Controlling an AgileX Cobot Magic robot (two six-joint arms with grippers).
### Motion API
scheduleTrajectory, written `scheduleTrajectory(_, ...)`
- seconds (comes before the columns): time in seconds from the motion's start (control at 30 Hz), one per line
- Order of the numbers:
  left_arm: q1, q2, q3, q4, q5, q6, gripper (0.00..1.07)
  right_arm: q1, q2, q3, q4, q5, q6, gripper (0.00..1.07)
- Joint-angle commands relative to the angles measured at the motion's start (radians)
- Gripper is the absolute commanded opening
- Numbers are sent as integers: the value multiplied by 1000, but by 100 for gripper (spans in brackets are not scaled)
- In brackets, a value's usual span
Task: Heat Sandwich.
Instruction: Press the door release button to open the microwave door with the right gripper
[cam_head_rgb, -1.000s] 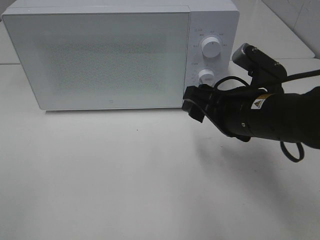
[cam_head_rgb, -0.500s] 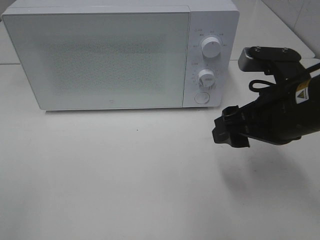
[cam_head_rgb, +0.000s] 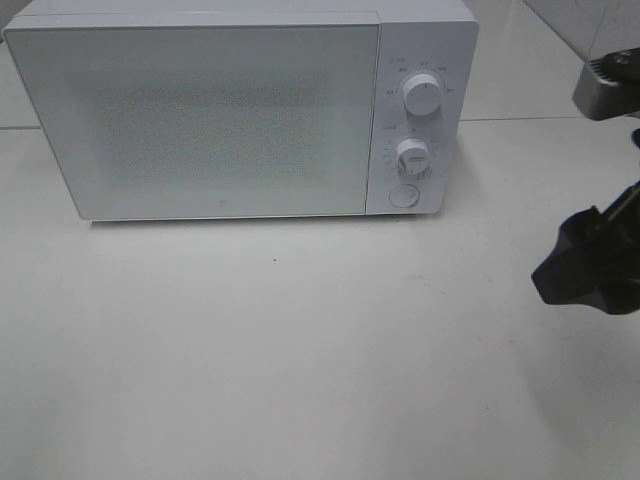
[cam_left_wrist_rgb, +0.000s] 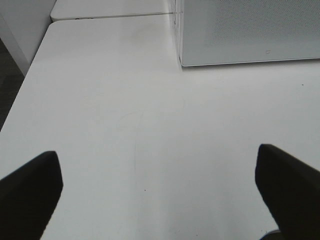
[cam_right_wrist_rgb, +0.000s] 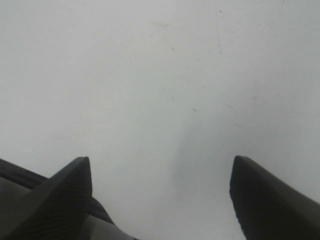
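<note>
Looking for the sandwich turns up nothing: no view shows it, so neither its look nor its place can be told. The white microwave (cam_head_rgb: 240, 110) fills eleven to one o'clock of the high view on the white table (cam_head_rgb: 300, 350). Its speckled, frosted door is shut and gives no sight of the inside. On its control panel the upper dial (cam_head_rgb: 422, 97), the lower dial (cam_head_rgb: 412, 155) and the round button (cam_head_rgb: 403, 196) stand clear. The right gripper (cam_head_rgb: 590, 265) hangs at three o'clock by the frame's edge, well apart from the microwave. Its wrist view shows the right gripper (cam_right_wrist_rgb: 160, 159) with fingers spread over bare table and nothing between them. The left gripper (cam_left_wrist_rgb: 156, 152) is spread wide too, empty, with the microwave's corner at one o'clock of its picture. A second ago the right gripper sat against the panel, covering the button. Half a second ago it had drawn off toward three o'clock, and now it is farther out still. The door has stayed closed throughout.
</note>
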Motion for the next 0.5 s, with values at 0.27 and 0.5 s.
scheduleTrajectory(0.27, 1, -25, 4, -5, -12, -3, 101, -3, -253, -5, -9, 226, -66, 77)
scheduleTrajectory(0.5, 1, -25, 4, -5, -12, -3, 101, -3, -450, -4, -14, 308, -67, 77)
